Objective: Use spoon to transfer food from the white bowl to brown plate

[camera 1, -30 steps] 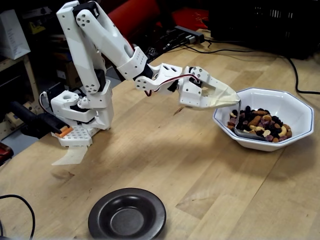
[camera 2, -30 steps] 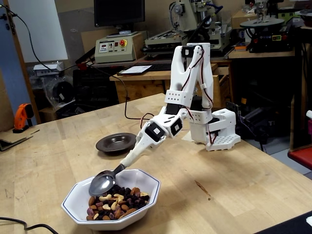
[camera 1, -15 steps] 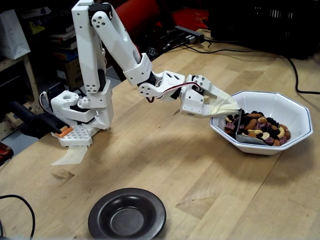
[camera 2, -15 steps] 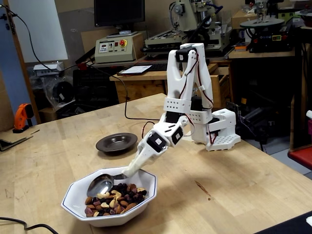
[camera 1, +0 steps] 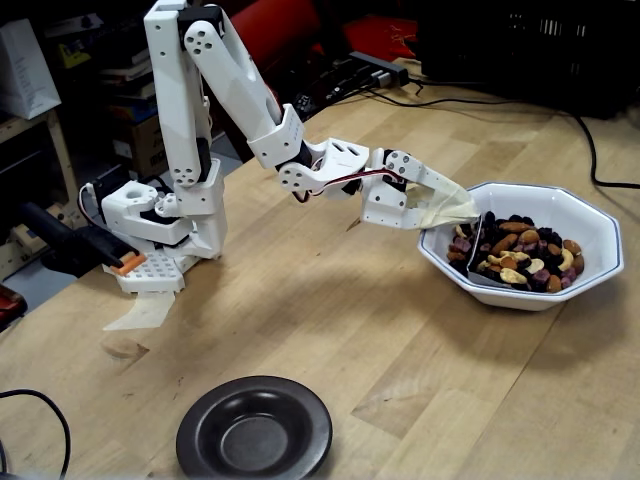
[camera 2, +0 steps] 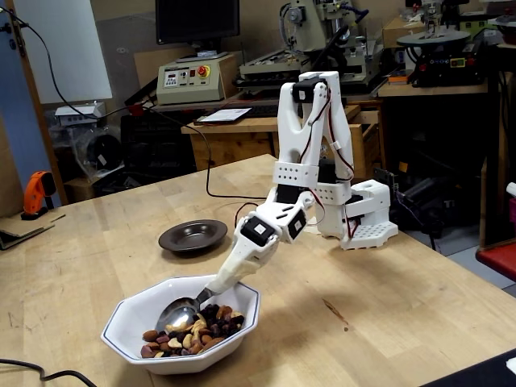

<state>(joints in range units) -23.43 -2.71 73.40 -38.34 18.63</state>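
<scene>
The spoon (camera 2: 179,315), fixed to the arm, is dipped into the food (camera 1: 520,255) in the white bowl (camera 2: 133,316), while the brown plate (camera 1: 254,428) is seen empty, so no transfer is done yet; whether the spoon is loaded cannot be told.

A light wooden workbench (camera 1: 330,330) with butcher-block seams carries everything, and a dark stain (camera 2: 333,310) marks its top in a fixed view. On it rest the white bowl (camera 1: 590,225) near the right edge of a fixed view, the brown plate (camera 1: 254,430) well apart from it at the bottom of that view, and the white arm base (camera 1: 160,235) at the left with a pale wedge-shaped piece (camera 1: 143,312) just in front of it. Black cables (camera 1: 590,150) run across the far corner, and another black cable (camera 1: 40,420) curls at the bottom left.
</scene>
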